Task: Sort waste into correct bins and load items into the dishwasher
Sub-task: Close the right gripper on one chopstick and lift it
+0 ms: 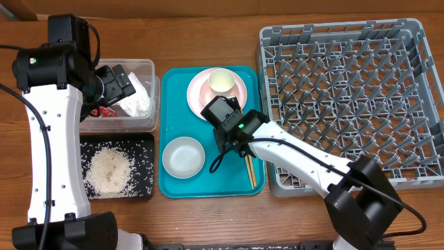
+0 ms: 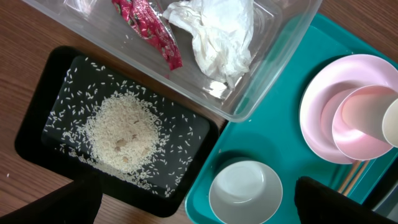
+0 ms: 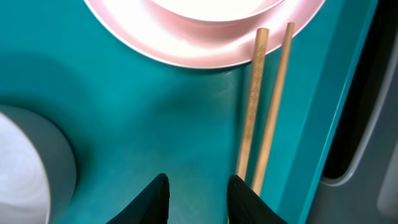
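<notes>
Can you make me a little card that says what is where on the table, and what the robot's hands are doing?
clear tub: red wrapper and white napkin inside
black tray: rice inside
teal tray: pink plate, pale bowl, chopsticks
on the plate: pink bowl with cream cup in it
dish rack: no dishes
left end effector: open, over the tub
right end effector: open, holding nothing, beside the chopsticks

We log, left to right on the desk (image 1: 208, 35): tub (image 1: 149, 69) behind shallow tray (image 1: 150, 167), then serving tray (image 1: 208, 182), then rack (image 1: 347, 104).
- In tub: wrapper (image 2: 149, 28), napkin (image 2: 217, 31).
- In shallow tray: rice (image 1: 109, 170).
- On serving tray: plate (image 1: 198, 94) at the back, carrying nested bowl (image 2: 354, 121) and cup (image 1: 221, 81); lone bowl (image 1: 183, 157) front-left; chopsticks (image 1: 250, 171) front-right.
</notes>
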### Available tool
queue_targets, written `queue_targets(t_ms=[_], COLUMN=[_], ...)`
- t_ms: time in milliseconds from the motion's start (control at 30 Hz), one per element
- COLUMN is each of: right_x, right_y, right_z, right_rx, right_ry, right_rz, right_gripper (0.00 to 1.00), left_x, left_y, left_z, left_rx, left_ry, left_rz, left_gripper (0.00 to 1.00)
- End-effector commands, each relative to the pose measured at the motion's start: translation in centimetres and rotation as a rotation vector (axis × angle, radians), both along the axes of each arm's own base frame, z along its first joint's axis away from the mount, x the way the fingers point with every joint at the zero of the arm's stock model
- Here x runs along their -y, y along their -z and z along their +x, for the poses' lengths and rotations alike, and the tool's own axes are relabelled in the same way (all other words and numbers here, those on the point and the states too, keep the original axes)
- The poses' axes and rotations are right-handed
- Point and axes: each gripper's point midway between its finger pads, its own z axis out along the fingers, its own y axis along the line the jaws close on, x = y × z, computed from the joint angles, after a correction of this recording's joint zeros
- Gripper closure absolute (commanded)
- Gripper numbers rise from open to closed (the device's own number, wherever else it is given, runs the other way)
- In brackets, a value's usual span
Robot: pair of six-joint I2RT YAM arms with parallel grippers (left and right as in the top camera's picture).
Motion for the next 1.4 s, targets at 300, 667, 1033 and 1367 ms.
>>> queue_targets(t_ms=[300, 667, 1033, 1367], right_x=[2.2, 2.4, 3.0, 2.4], right_y=[2.9, 3.1, 4.8, 5.0], right_z=[0.5, 1.1, 0.6, 0.1], right_rx=[0.062, 0.103, 0.106, 0.076], right_ry=[0.042, 0.055, 0.055, 0.041], right_rz=[-0.055, -0.063, -0.060, -0.030], right_gripper=[0.67, 0.68, 0.68, 0.75], left_x=[-0.3, -0.3, -0.3, -0.3], left_y=[0.0, 0.0, 0.0, 0.0], left_z=[0.0, 0.0, 0.0, 0.0], left_rx=[-0.005, -0.005, -0.004, -0.005], left_ry=[0.008, 0.008, 0.008, 0.008], left_rz=[0.013, 0.013, 0.013, 0.013], left_gripper=[0.00, 0.00, 0.00, 0.00])
